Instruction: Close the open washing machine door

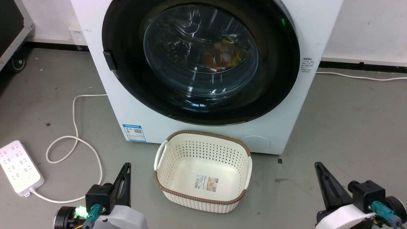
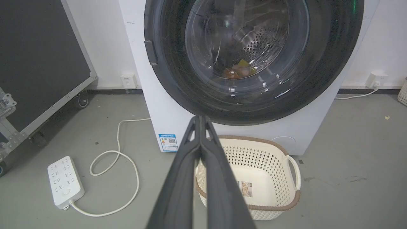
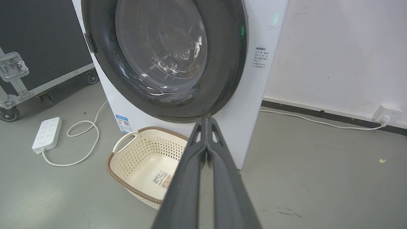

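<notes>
— Door position?
— I see the washing machine door (image 1: 200, 60) lying flat against the white machine front, above the basket (image 1: 203, 171). My left wrist view adds the perforated drum (image 2: 257, 41) behind the glass.
— Hands?
— Left hand (image 2: 200, 118) and right hand (image 3: 206, 119): fingers pressed together, holding nothing.
— Writing?
— Blue label (image 1: 134, 132), print unreadable. Grey floor (image 1: 349, 127), white wall (image 3: 334, 47).
</notes>
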You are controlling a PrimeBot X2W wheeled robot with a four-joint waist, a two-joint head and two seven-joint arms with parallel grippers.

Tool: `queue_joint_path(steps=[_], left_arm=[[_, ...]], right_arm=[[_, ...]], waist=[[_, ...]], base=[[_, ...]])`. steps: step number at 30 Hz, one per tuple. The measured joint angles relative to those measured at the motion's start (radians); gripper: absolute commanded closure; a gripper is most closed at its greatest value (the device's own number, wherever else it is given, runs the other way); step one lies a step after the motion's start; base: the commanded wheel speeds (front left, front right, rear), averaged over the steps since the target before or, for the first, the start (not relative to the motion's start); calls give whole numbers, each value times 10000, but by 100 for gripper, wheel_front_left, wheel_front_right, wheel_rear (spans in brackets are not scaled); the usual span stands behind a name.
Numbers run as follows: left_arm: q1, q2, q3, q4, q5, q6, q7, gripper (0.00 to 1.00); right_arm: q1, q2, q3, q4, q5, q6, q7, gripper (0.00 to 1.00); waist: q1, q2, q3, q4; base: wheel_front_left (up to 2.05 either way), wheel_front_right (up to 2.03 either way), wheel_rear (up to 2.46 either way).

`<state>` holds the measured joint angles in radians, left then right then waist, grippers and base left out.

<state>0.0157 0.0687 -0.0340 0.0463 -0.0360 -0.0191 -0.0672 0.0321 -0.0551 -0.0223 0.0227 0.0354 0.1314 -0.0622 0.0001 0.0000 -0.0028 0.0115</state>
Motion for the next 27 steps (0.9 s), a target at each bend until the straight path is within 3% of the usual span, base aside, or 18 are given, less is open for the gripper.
queue_joint_path(steps=[27], left_arm=[[-12, -163, 284, -387, 274, 161, 617, 100]], right_arm=[[-178, 2, 203, -146, -276, 0, 579, 100]], waist=[[-1, 0, 27, -113]], base=[[0, 0, 0]])
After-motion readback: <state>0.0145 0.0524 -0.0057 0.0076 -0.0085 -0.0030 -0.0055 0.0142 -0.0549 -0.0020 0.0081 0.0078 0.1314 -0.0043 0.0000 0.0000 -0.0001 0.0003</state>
